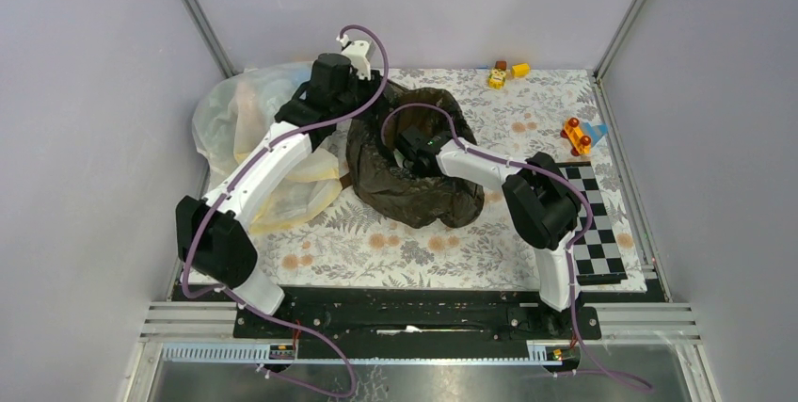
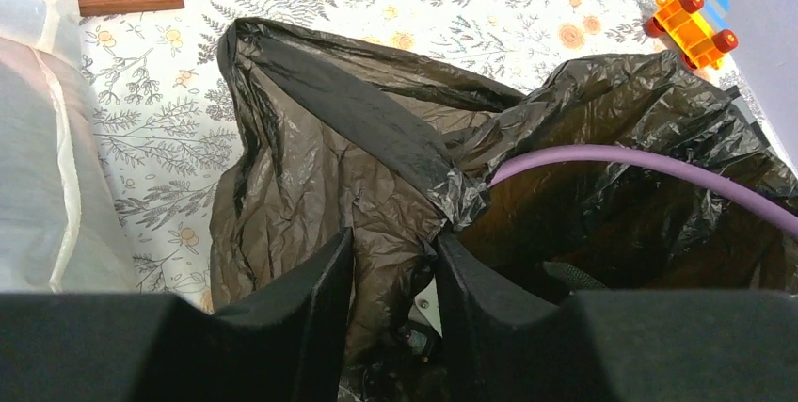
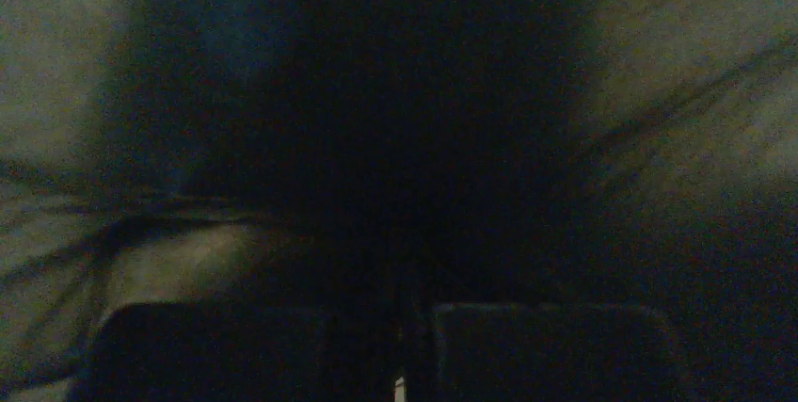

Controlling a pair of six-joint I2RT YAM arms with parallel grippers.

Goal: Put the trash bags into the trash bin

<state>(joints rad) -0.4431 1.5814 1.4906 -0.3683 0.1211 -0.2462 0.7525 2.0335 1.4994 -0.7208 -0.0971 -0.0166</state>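
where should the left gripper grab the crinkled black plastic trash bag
On the folded rim band of the crinkled black plastic trash bag, coming from the left gripper side, over the near edge. That doubled strip stands up as a ridge, thicker than the loose film around it. The right gripper is already inside the mouth.

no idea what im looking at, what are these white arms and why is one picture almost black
Two white robot arms are bolted to a table's near edge. One picture looks down from above; the other two come from cameras on each wrist. The large black glossy plastic bag lies heaped on the flowered tablecloth, beside a translucent whitish bag. The left gripper pinches a fold of the black film. The right gripper reaches inside the bag, so its camera sees mostly darkness; its fingers look closed. Small toys sit at the far side.
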